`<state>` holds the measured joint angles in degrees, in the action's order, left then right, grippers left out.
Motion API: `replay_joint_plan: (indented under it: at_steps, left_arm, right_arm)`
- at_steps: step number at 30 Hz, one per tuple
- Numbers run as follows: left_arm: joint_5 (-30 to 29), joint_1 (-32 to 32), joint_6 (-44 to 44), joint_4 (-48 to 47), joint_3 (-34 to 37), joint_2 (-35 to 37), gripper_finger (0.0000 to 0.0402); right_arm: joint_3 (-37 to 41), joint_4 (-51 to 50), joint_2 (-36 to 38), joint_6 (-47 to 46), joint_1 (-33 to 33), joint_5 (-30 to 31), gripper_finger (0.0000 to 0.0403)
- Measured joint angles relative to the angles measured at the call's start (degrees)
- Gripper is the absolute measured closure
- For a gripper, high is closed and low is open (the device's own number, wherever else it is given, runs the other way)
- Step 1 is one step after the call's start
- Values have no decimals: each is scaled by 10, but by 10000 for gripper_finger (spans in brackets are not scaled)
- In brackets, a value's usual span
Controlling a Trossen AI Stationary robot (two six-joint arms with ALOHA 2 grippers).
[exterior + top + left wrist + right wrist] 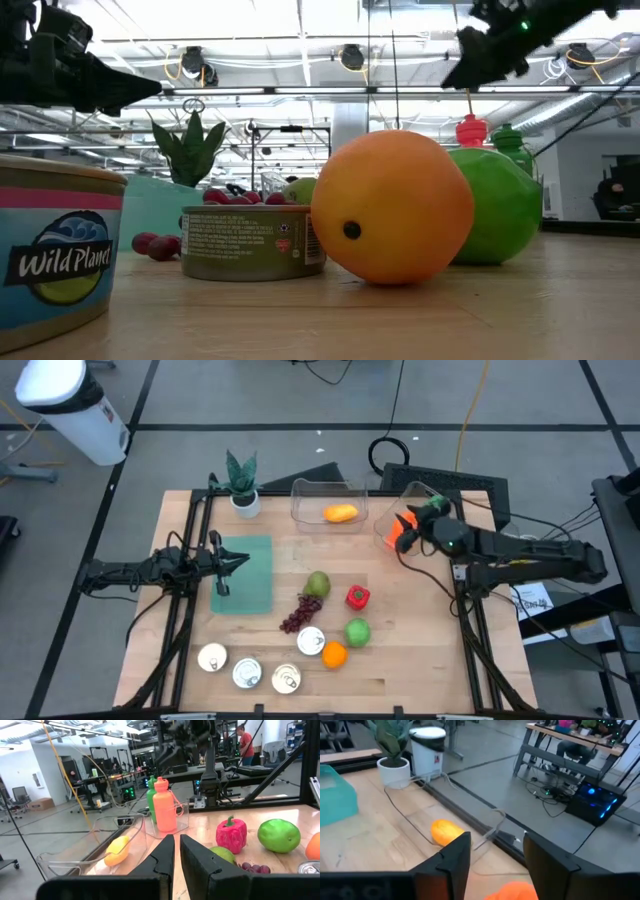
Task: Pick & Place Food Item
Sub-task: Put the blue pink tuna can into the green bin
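- The right gripper (418, 518) hung over the right clear bin (392, 510) at about one o'clock on the table, its fingers (451, 857) apart with nothing between them
- Directly below it, at the bin's near edge, stood the orange bottle (403, 528), upright beside a green one in the left wrist view
- The mango (341, 513) lay in the left clear bin (325, 486) at twelve o'clock, roughly nine o'clock of that gripper, long axis across the table
- The left gripper (238, 561), fingers slightly apart and empty, waited over the teal mat (250, 590) at nine o'clock
- The right arm looked nearer both bins
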<state>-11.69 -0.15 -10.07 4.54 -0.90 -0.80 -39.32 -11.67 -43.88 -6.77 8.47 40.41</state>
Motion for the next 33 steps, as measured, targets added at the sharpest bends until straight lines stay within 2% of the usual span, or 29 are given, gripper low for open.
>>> replay_joint_plan:
  at_steps: [5,12,21,29,33]
  left_arm:
    - [0,0,0,0,0,0,360]
    - [0,0,0,0,0,0,360]
    - [0,0,0,0,0,0,360]
    - [13,0,6,21,0,0,360]
    - [36,0,74,44,0,0,360]
  right_arm:
    - [83,62,55,26,-10,-32,251]
    - [160,143,114,64,-50,-57,280]
    - [285,408,143,143,-82,-217,319]
    - [332,444,166,134,-87,-279,354]
    - [358,500,167,124,-87,-332,369]
